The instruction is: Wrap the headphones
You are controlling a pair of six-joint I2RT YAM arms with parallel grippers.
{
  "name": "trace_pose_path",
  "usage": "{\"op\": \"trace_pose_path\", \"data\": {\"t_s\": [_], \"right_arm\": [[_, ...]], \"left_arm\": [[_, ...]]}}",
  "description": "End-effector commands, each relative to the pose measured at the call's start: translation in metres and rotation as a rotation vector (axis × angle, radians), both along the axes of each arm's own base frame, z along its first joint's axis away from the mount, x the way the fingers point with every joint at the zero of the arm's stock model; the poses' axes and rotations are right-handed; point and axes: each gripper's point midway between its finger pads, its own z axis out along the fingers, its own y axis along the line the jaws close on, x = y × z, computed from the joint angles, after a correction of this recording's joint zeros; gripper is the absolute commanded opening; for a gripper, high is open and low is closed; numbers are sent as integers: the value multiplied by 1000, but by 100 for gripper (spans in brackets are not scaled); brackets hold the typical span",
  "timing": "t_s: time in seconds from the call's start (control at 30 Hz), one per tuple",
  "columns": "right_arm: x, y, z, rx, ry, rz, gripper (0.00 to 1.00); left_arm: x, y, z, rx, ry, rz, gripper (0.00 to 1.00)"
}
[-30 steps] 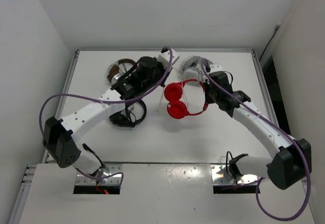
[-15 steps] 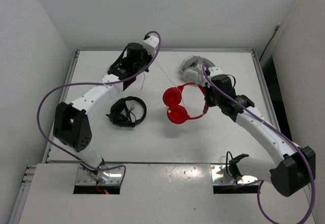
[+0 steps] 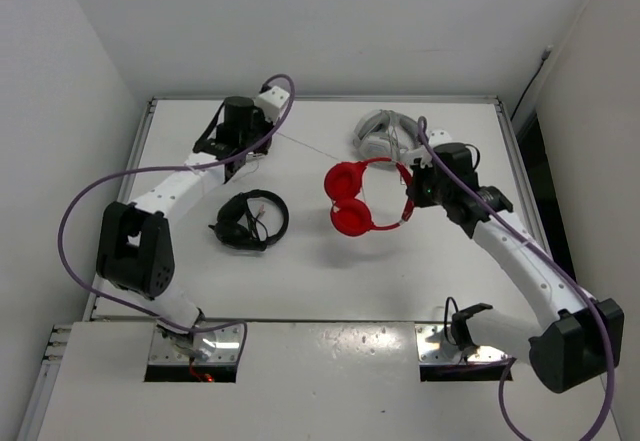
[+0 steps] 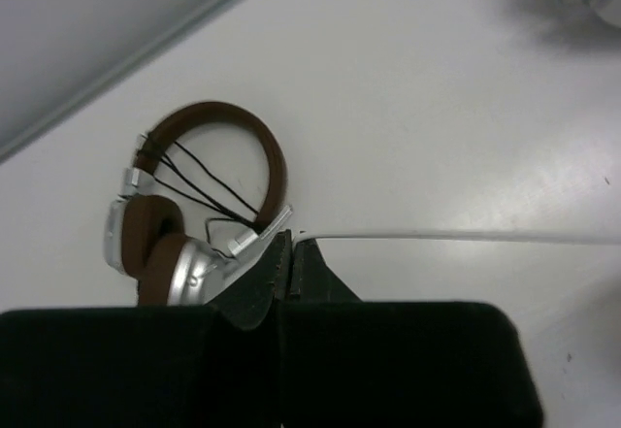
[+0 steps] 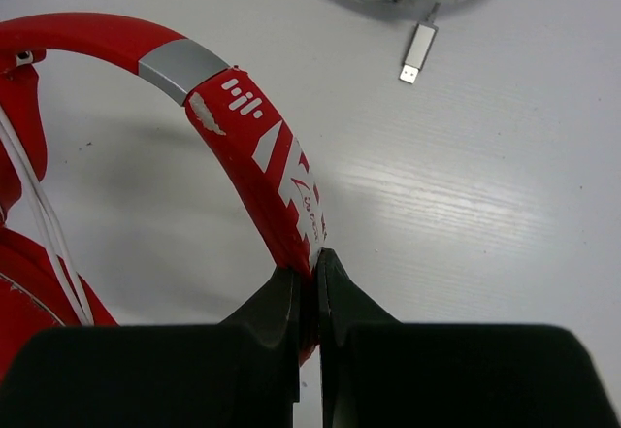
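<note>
The right jaws are pressed together on the red headband (image 5: 254, 133) of the red headphones (image 3: 351, 217), pinching it just below a silver segment (image 5: 183, 67) and some white markings. The band arches away to the left, toward the round red earcups (image 3: 346, 180), and a strand of the white cable (image 5: 47, 236) crosses the earcup at the left edge of the right wrist view. On the table (image 3: 300, 281) beyond the band lies a silver USB plug (image 5: 418, 51), and past it is the edge of the white-grey headphones (image 3: 381, 133). The left jaws are shut on the thin white cable (image 4: 456, 238), which leaves their tips and runs straight off to the right. From above it shows as a taut line (image 3: 305, 147) stretching from the left arm across to the red headphones at the middle of the table. Just left of the left jaws lie brown and silver headphones (image 4: 179, 234). Black headphones (image 3: 251, 221) sit nearer the arm bases, well apart from both jaws.
</note>
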Motion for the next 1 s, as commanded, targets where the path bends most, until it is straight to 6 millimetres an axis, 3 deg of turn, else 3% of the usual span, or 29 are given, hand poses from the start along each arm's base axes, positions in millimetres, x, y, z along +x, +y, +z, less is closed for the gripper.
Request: {"op": "trace_pose_path", "data": {"t_s": [0.0,0.03,0.07,0.1,0.2,0.27,0.37,0.4,0.5,0.53,0.67,0.7,0.8,0.87,0.93,0.97], "right_arm": [[8,-12,35,120,-43,-81,0],[11,-13,38,139,-41,-88,0],[12,-11,45,178,-37,-96,0],[13,-18,48,198,-33,-119,0],[17,-21,64,275,-38,-139,0],[20,-27,74,297,-53,-165,0],[20,-35,77,304,-33,-213,0],[21,-38,81,320,-39,-221,0],[21,-48,80,345,-26,-251,0],[19,-45,84,362,-30,-244,0],[10,-49,74,392,20,-255,0],[9,-45,76,423,30,-238,0],[3,-43,65,443,85,-229,0],[0,-46,51,449,130,-248,0],[-2,-49,37,438,172,-246,0],[-5,-49,28,437,203,-253,0]], "left_arm": [[-19,12,30,9,-103,-87,0],[-29,3,32,-3,-106,-128,0],[-46,-11,46,-25,-138,-214,0],[-57,-15,40,-36,-125,-249,0],[-94,-43,51,-39,-163,-400,0],[-116,-58,46,-6,-153,-486,0],[-153,-72,47,13,-162,-612,0],[-170,-85,45,19,-170,-690,0],[-213,-108,65,18,-240,-829,0],[-225,-114,62,13,-233,-865,0],[-264,-135,35,24,-114,-992,0],[-278,-140,17,32,-41,-1028,0],[-290,-148,-30,76,110,-1041,0],[-303,-154,-66,95,229,-1064,0],[-311,-163,-83,79,281,-1071,0],[-314,-164,-104,97,329,-1062,0]]}}
